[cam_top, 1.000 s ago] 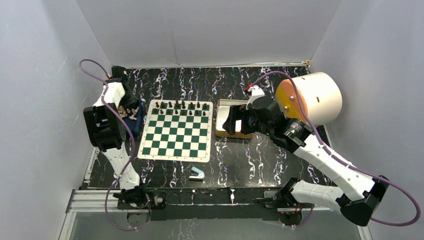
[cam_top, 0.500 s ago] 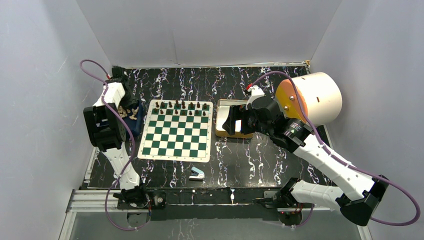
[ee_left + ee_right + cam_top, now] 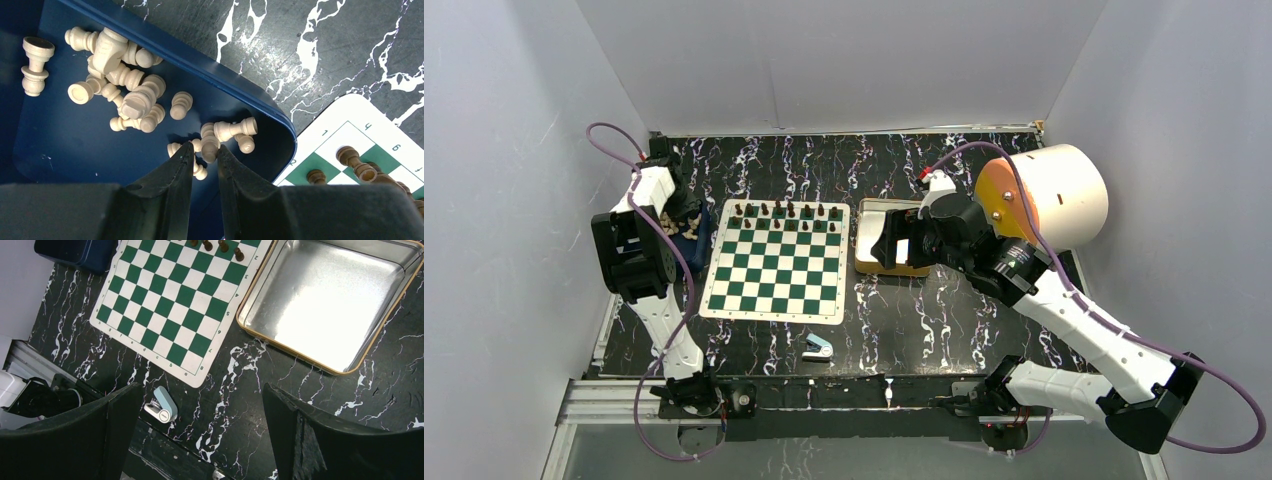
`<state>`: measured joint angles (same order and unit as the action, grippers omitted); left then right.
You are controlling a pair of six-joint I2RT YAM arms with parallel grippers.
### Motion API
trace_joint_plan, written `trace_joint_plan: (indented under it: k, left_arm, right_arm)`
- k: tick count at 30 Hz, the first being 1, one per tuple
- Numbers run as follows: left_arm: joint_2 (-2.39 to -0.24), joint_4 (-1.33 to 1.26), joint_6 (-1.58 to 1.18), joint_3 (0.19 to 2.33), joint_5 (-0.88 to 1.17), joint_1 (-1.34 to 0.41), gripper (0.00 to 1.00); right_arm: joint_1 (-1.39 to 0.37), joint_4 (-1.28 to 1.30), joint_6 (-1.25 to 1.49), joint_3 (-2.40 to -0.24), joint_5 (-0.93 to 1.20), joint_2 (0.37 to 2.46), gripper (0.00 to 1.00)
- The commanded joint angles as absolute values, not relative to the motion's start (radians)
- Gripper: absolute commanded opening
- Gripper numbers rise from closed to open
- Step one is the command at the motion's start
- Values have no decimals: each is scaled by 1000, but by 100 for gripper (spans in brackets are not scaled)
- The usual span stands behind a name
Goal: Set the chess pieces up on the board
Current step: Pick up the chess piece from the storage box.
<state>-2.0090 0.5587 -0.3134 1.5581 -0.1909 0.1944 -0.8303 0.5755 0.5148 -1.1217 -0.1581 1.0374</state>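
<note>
While right jaws gape wide, left jaws narrowly parted, straddling pale pieces (image 3: pixel 209 145) in tray (image 3: pixel 60 150).

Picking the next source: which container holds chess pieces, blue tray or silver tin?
The dark blue tray under the left fingers: it holds pale wooden chess pieces. The rectangular silver tin shows only bare metal.

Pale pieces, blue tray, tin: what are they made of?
Pale pieces: likely turned wood, matte beige, ringed lathe-style profiles. Blue tray: probably plastic, smooth, faint sheen, rounded moulded corner. Tin: metal, bright mirror-like floor, gold-coloured rim.
</note>
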Motion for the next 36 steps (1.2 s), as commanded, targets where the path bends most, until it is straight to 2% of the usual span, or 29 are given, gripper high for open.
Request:
trace_joint_plan:
  k: [1,7,8,11,19,30,36]
  left_arm:
    - [-1996,576,-306,1548,-178,201,23]
    - [-2007,578,-307,1548,-164,201,22]
    - [-2007,579,-307,1547,-162,201,21]
    - [-2001,584,-306,1546,-163,201,8]
    - [-1981,652,-305,1605,-235,201,2]
    - [-1904,681,-298,1620,-279,201,0]
    - [-1870,736,-299,1701,-259,201,0]
  right_arm:
    - [-825,551,494,-1143,-173,1012,99]
    - [-825,554,484,-1148,-182,1010,99]
    - [-825,554,483,-1149,-182,1010,99]
    - [-825,545,483,-1149,-181,1009,99]
    - [-825,541,485,-1141,-174,1008,99]
    - [-825,563,507,-1131,-183,994,99]
    - [-825,571,517,-1139,-176,998,99]
